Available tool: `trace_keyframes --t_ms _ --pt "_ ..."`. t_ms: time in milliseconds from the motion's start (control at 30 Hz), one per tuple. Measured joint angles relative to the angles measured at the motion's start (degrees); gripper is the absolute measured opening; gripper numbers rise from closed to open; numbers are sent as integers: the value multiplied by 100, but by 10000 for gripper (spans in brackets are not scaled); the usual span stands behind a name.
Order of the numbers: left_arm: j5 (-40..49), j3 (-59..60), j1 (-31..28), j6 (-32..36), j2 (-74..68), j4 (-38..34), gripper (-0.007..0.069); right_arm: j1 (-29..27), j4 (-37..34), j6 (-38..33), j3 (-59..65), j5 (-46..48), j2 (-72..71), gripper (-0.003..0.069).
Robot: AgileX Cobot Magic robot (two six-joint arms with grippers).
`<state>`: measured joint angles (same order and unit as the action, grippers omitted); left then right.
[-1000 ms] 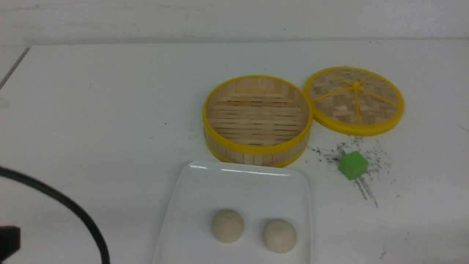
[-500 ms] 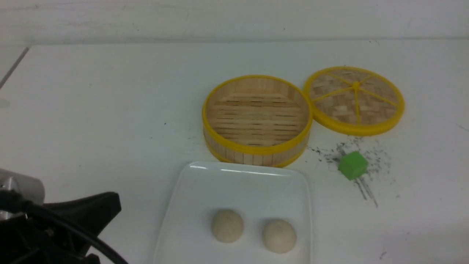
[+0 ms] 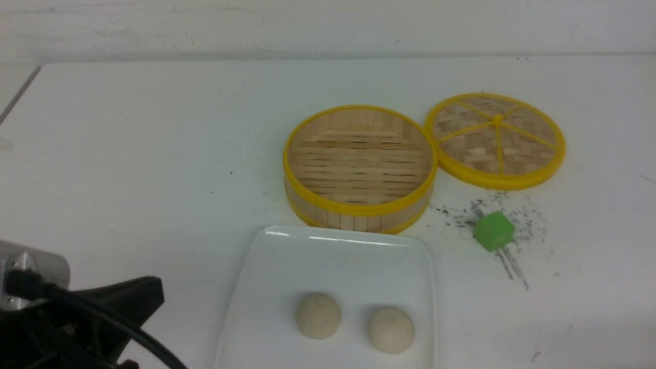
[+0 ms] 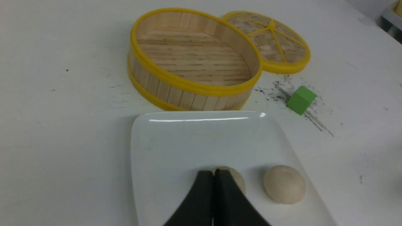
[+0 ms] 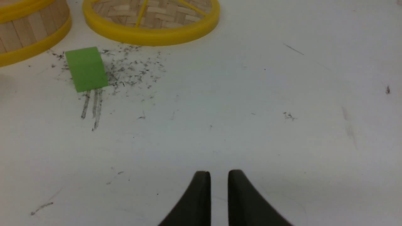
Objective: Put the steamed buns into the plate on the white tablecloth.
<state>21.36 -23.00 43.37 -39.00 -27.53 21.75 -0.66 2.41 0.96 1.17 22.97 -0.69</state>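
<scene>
I see both buns (image 3: 318,315) (image 3: 391,329) lying side by side on the plate (image 3: 287,266), apart from each other, toward its near end. The plate rests on the white tablecloth (image 3: 128,154) that covers the desk, close to the desk's near edge, and its far rim sits just in front of the steamer (image 3: 360,169), which has nothing in it. The lid (image 3: 496,140) lies flat beside the steamer on the right, their yellow rims touching or nearly so — I can't tell which. A green cube (image 3: 494,231) sits among black smudges nearer than the lid, well apart from the plate. My left pincer (image 4: 214,175) is closed with nothing between its fingers, above the plate and in front of the left bun in its own camera. My right pincer (image 5: 219,177) is slightly parted and holds nothing — it is over bare cloth, well away from the cube.
</scene>
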Motion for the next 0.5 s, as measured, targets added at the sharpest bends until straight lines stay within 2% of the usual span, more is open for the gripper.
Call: trace_keyframes --t_ms 100,233,267,367,500 --pt "2 138 -154 372 114 -136 22 0 0 0 0 0 0 115" --pt "-12 583 -843 1283 651 -667 22 0 0 0 0 0 0 121" --pt "-11 610 -933 1339 718 -693 22 0 0 0 0 0 0 121" --pt "-161 1202 -1786 2379 1340 -1005 27 0 0 0 0 0 0 127" --pt "-424 1796 -2731 2752 1939 -1173 31 0 0 0 0 0 0 132"
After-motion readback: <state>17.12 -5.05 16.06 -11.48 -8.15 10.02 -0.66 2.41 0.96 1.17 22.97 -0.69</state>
